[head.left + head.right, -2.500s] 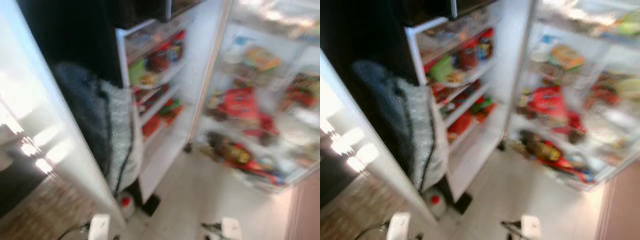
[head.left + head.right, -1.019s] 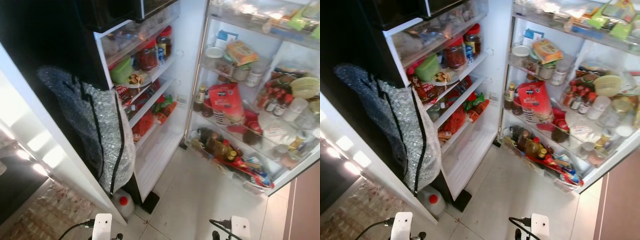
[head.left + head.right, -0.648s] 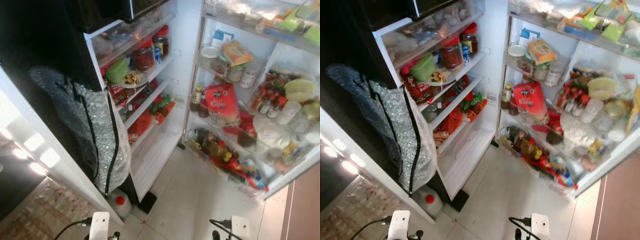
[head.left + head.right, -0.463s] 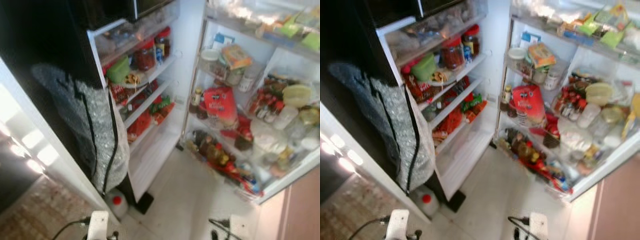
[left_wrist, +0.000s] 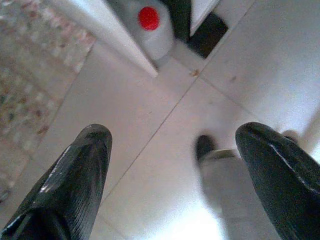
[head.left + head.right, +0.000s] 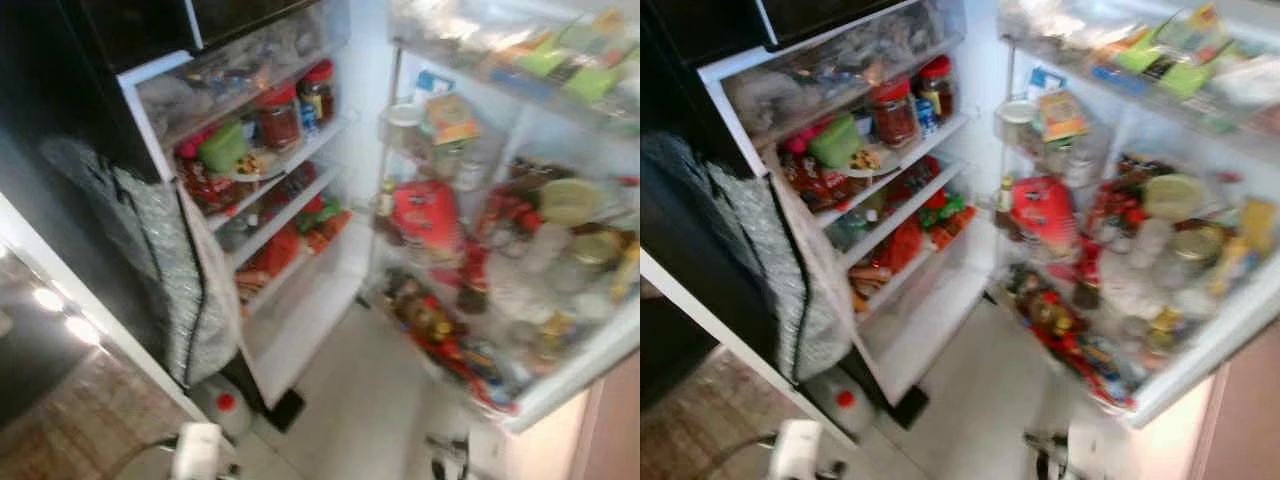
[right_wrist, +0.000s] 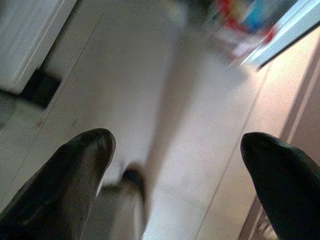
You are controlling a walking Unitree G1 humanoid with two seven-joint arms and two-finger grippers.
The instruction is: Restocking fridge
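The fridge (image 6: 300, 300) stands open before me, the picture a little blurred. Its inner shelves (image 6: 285, 190) hold red-lidded jars (image 6: 278, 112), a green tub (image 6: 222, 148) and red packets. The open door's racks (image 6: 560, 380) on the right carry a red bag (image 6: 425, 215), bottles and tubs. Both arms hang low over the pale tiled floor. My left gripper (image 5: 172, 137) is open with nothing between its fingers, and my right gripper (image 7: 177, 145) is open and empty too.
A silver quilted bag (image 6: 185, 290) hangs on the fridge's dark left side. A white jug with a red cap (image 5: 152, 25) stands on the floor at the fridge's foot. A patterned rug (image 5: 30, 75) lies to the left. A pink cabinet side (image 6: 1240, 430) rises at the right.
The camera has moved closer and swung slightly, so the fridge looks larger and blurrier. Nothing in the fridge has shifted. Both arms still hang low.
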